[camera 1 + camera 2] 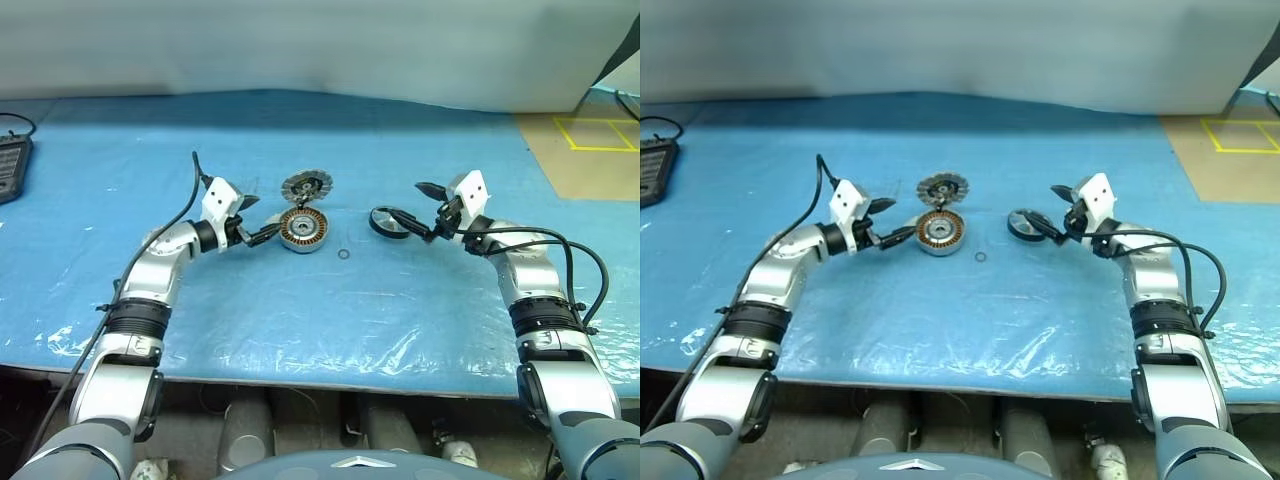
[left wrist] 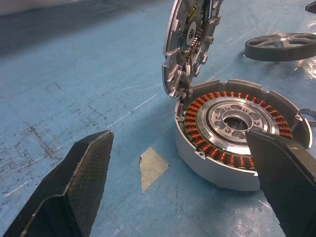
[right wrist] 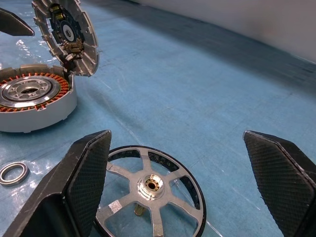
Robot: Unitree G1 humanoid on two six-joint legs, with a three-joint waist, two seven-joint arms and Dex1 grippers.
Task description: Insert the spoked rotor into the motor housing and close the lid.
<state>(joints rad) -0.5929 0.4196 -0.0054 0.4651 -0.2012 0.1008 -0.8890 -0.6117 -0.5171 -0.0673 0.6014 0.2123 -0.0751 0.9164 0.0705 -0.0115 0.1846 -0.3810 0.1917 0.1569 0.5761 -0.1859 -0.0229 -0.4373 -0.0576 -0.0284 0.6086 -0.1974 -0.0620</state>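
A: From the head camera, what lies on the desk (image 1: 300, 330)?

B: A blue plastic sheet (image 1: 120, 220) covers it. The motor housing (image 1: 304, 229) sits near the middle, with the lid (image 1: 306, 186) standing up at its far edge. The spoked rotor (image 1: 388, 222) lies flat to the right, apart from the housing. A small ring (image 1: 344, 254) lies between them, a little nearer.

A: And the arms?

B: The left gripper (image 1: 259, 219) is just left of the housing, fingers spread, one tip close to the housing's side. The right gripper (image 1: 423, 210) is at the rotor, fingers spread, holding nothing.

A: What do the wrist cameras add?

B: The left wrist view shows the copper windings and silver hub inside the housing (image 2: 242, 133), and the lid (image 2: 190, 42) tilted upright, its toothed edge resting on the housing's rim with its dark inner face showing. It also shows a pale scrap of tape (image 2: 152, 167) on the sheet, which the head views show only as a small patch. The right wrist view shows the rotor (image 3: 150, 190) lying between the spread fingers (image 3: 84, 182), with its silver spokes and hub plain, and the ring (image 3: 13, 173) as a metal washer.

A: Anything else?

B: A dark device (image 1: 10, 168) at the far left edge.
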